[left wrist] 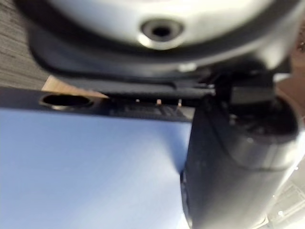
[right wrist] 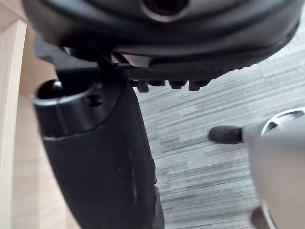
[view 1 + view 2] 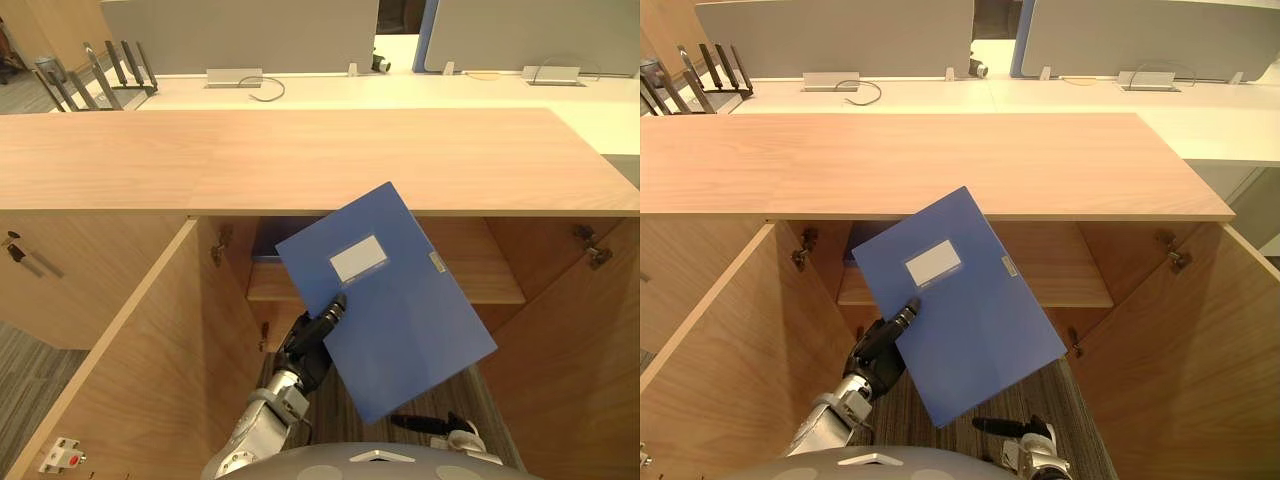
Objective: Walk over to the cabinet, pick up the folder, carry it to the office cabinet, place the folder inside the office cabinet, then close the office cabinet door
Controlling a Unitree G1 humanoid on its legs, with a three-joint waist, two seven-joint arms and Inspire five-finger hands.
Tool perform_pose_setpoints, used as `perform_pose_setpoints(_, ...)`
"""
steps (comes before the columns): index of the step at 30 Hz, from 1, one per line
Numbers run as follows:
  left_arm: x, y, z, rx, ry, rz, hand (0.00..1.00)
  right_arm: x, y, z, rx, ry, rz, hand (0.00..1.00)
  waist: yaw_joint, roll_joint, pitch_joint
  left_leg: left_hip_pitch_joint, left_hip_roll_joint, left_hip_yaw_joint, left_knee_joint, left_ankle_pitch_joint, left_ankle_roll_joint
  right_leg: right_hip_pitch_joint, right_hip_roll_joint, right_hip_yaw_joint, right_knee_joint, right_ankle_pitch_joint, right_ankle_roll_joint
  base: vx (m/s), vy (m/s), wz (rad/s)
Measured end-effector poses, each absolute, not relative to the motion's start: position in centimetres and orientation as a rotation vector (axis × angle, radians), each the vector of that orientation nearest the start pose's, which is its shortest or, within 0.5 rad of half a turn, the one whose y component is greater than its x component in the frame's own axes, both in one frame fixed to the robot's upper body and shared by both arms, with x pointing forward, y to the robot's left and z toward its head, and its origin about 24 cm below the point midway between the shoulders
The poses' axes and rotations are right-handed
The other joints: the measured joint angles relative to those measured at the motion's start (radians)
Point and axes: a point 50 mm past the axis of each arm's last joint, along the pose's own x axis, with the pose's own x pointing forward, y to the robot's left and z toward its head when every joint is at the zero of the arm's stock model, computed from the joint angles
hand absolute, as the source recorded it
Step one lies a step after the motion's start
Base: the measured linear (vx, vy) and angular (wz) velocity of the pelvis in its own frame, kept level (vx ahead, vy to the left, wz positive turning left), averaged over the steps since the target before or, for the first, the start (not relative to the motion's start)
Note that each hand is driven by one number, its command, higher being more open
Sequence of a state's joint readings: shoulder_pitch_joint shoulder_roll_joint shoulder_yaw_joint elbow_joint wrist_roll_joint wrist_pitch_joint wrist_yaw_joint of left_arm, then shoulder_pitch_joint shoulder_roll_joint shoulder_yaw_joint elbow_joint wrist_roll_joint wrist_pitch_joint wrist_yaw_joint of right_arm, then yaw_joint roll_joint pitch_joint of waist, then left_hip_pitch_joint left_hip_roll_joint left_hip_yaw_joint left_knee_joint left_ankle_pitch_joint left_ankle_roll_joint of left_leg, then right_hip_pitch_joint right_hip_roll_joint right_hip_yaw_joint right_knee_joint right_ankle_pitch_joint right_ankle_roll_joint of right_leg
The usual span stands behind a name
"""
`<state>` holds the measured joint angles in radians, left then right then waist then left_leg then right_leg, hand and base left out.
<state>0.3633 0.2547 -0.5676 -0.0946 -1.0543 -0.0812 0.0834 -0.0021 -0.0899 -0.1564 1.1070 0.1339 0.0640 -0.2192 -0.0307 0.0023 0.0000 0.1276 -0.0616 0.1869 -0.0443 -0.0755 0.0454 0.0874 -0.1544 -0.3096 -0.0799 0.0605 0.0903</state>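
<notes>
Holding the folder: the left robot hand (image 3: pixel 312 340). Its thumb is pressed on the front face and the rest of the hand is curled round behind the lower edge, so it's a proper pinch grip.
Folder: blue folder (image 3: pixel 400 320) with a white label on the front, tilted on the diagonal and up in the air. It's right in front of the open office cabinet (image 3: pixel 230 330) and not resting on anything.
Folder vs worktop: its top corner just overlaps the front edge of the wooden worktop (image 3: pixel 300 150) from where the head camera looks. Nothing else is on that stretch of wood.
Cabinet doors: both are swung wide open, the left door (image 3: pixel 120 340) and the right door (image 3: pixel 580 340).
Inside: there's a wooden shelf (image 3: pixel 480 270) across the middle. Something dark blue sits in the upper part behind the folder, and tbh I can't tell what it is.
Right robot hand (image 3: pixel 440 428): down low near the grey carpet (image 2: pixel 214 109), with fingers stretched out straight and nothing in it.
Background: grey divider screens (image 3: pixel 240 30) stand behind the worktop.
</notes>
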Motion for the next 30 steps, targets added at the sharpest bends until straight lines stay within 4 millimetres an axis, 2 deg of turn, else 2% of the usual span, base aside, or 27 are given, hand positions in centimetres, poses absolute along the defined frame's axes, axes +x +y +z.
perform_pose_setpoints(5, 13.9, 9.3, -2.1, -0.895, 0.508, -0.143, 0.0, 12.7, -22.2, -14.2, 0.114, 0.976, -0.562, 1.0, -0.004, 0.0, 0.001, -0.005, 0.0, 0.006, 0.0, 0.0, 0.0, -0.011, 0.0, 0.009, 0.0, 0.001, 0.002, -0.03, -0.013, -0.03)
perform_pose_setpoints(7, 14.0, 9.6, -2.0, -0.892, 0.499, -0.136, 0.0, 13.9, -23.1, -13.0, 0.193, 0.866, -0.638, 1.0, -0.003, 0.004, -0.001, -0.015, -0.001, 0.006, 0.004, 0.0, 0.0, -0.018, 0.0, 0.01, 0.0, 0.003, 0.004, -0.05, -0.02, -0.03)
perform_pose_setpoints(13, 14.3, 10.3, -2.0, -0.858, 0.479, -0.118, 0.0, 15.8, -24.3, -11.1, 0.485, 0.668, -0.769, 1.0, -0.003, 0.0, 0.0, -0.016, 0.0, 0.006, 0.007, 0.0, 0.0, -0.015, -0.001, 0.014, 0.0, 0.003, 0.004, -0.04, -0.021, 0.0)
perform_pose_setpoints(16, 14.7, 10.6, -1.8, -0.877, 0.45, -0.095, 0.0, 16.8, -25.1, -9.6, 0.56, 0.558, -0.797, 1.0, -0.003, -0.002, 0.002, -0.02, 0.0, 0.008, 0.011, -0.001, 0.0, -0.015, -0.001, 0.016, 0.0, 0.004, 0.005, -0.04, -0.016, -0.01)
perform_pose_setpoints(23, 16.1, 12.0, -0.2, -0.889, 0.327, -0.021, 0.0, 19.6, -28.1, -3.8, 0.576, 0.214, -0.849, 1.0, 0.001, -0.013, 0.009, -0.038, 0.006, 0.008, 0.044, -0.019, -0.002, -0.016, 0.0, 0.017, 0.001, 0.004, 0.006, -0.04, -0.025, 0.0)
perform_pose_setpoints(30, 16.5, 12.9, 0.5, -0.844, 0.278, -0.01, 0.0, 21.0, -28.5, -1.2, 0.626, 0.068, -0.759, 1.0, 0.003, -0.03, 0.022, -0.058, 0.011, 0.025, 0.101, -0.059, -0.002, -0.018, 0.0, 0.039, 0.001, 0.004, 0.006, -0.02, -0.01, -0.06)
